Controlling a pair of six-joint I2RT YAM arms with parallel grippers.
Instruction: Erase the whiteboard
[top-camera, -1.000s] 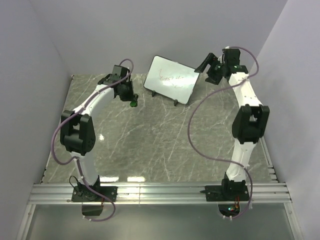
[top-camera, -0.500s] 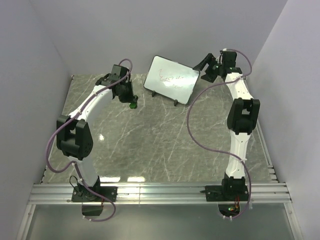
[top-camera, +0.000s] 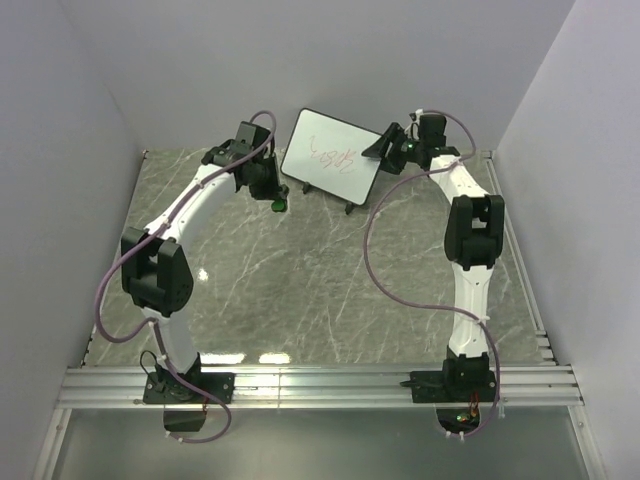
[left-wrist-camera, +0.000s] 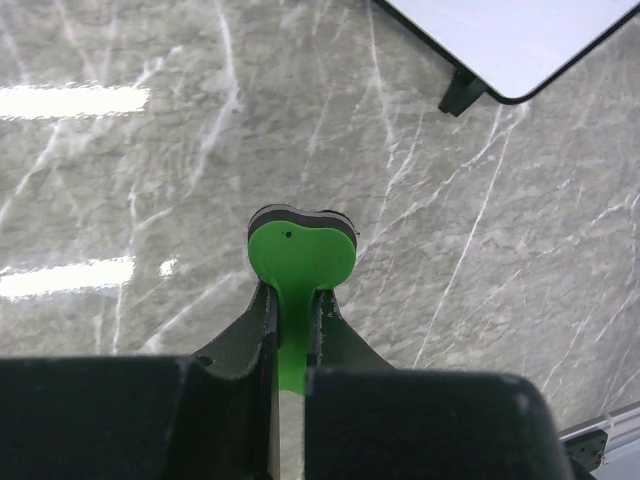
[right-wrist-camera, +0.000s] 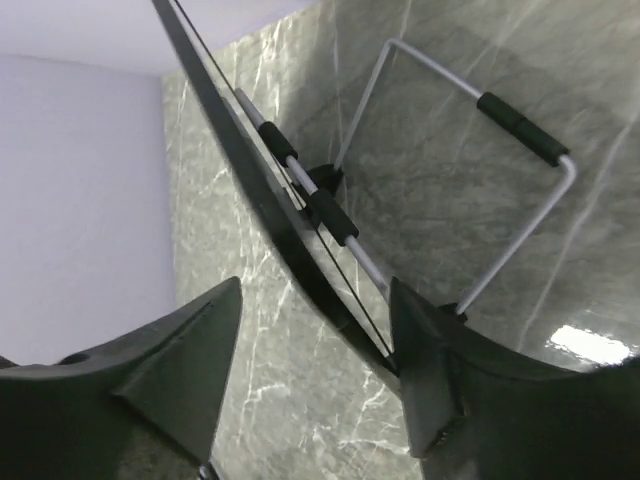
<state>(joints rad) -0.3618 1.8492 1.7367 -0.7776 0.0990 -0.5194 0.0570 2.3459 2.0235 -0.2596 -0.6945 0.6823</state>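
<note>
At the left edge: the left wall (top-camera: 55, 200) runs along the table (top-camera: 300, 290), and the left arm's elbow is near it, with only narrow room on that side.
Left gripper: the left gripper (top-camera: 268, 190) (left-wrist-camera: 292, 305) is closed tight on the stem of the green eraser (top-camera: 278, 206) (left-wrist-camera: 300, 250), whose head sticks out past the fingertips, over the marble. Whether it touches the marble I cannot tell.
Middle: the marble between the two arms, from the board down to the metal rail (top-camera: 320, 385) at the near edge, gives wide room.
Whiteboard: the whiteboard (top-camera: 330, 158) (left-wrist-camera: 510, 40) stands tilted at the far edge of the table, on a wire stand (right-wrist-camera: 470, 170), with red scribbles (top-camera: 330, 156) in its middle. Its lower left corner and a black foot (left-wrist-camera: 460, 92) are near the eraser but apart from it.
Right gripper: the right gripper (top-camera: 385, 150) (right-wrist-camera: 310, 370) is at the board's right edge with its jaws apart, one on each side of the thin black frame (right-wrist-camera: 260, 200). One finger (right-wrist-camera: 440, 380) is close against the frame; the other finger (right-wrist-camera: 180, 360) has a gap to it, so the board is not clamped.
Right edge: the right wall (top-camera: 585, 170) is near the right arm, with little room beyond it.
</note>
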